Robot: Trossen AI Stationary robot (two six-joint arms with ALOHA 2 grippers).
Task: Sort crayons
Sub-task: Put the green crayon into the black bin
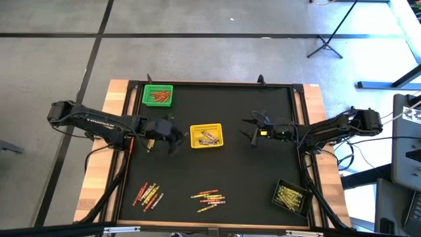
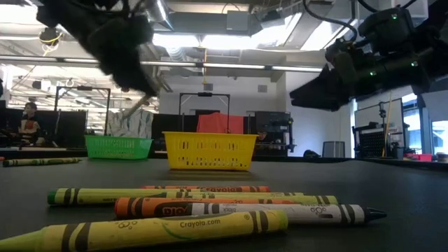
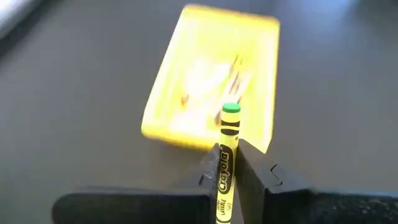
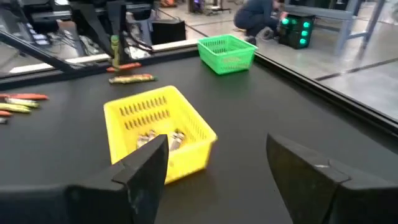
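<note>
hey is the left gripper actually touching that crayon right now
Touching. In the left wrist view the left gripper has its jaws pressed on both sides of the crayon, which stands upright between them.

Bare mat [image 1: 250, 178] between yellow basket [image 1: 206, 135] and front crayons [image 1: 208, 197] lies open.

— Where do the baskets sit?
— One basket [image 1: 206, 135] is mid-table; a second basket [image 1: 158, 95] stands at the far left corner, a third basket [image 1: 290, 195] at the near right corner.
— And the arms?
— The left gripper [image 1: 172, 139] is just left of the middle basket, the right gripper [image 1: 252, 128] to its right, apart.
— The crayons [image 1: 209, 199]?
— Along the near edge.
</note>
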